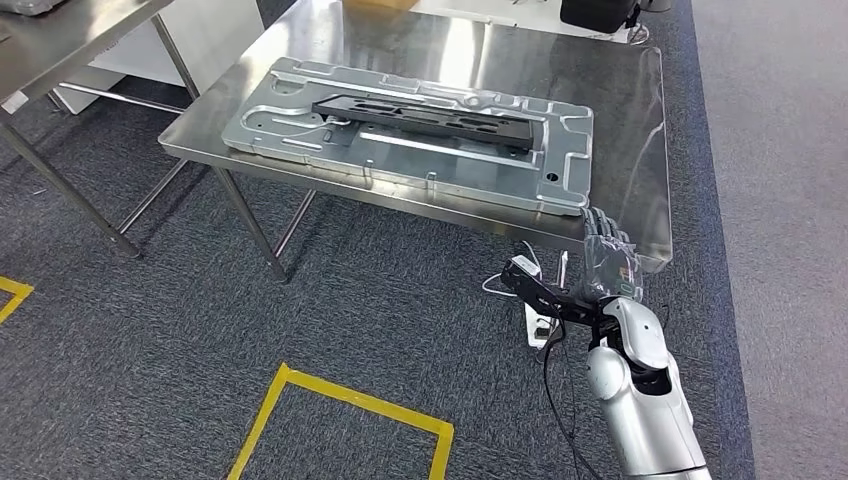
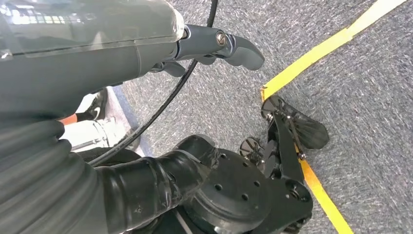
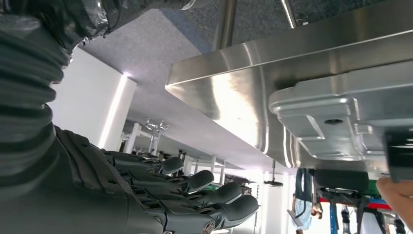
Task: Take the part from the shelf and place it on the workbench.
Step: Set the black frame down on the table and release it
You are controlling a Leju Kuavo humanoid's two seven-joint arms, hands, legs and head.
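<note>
A long black part [image 1: 430, 117] lies flat on a large silver stamped panel [image 1: 470, 168], which rests on the steel workbench [image 1: 625, 120]. My right hand [image 1: 607, 255] is raised at the bench's near right corner, just off the panel's corner, fingers stretched and holding nothing. The right wrist view shows that hand [image 3: 185, 200] beside the bench edge [image 3: 229, 97], the panel's corner [image 3: 321, 109] and an end of the black part [image 3: 400, 153]. My left hand [image 2: 160, 122] hangs over the carpet with its fingers [image 2: 229, 46] apart and nothing in it.
A white power strip [image 1: 540, 322] with cables lies on the carpet by my right arm. Yellow floor tape [image 1: 345, 397] marks a square near me. A second steel table [image 1: 60, 45] stands at the left. A person's fingertip [image 3: 398, 194] shows at the edge of the right wrist view.
</note>
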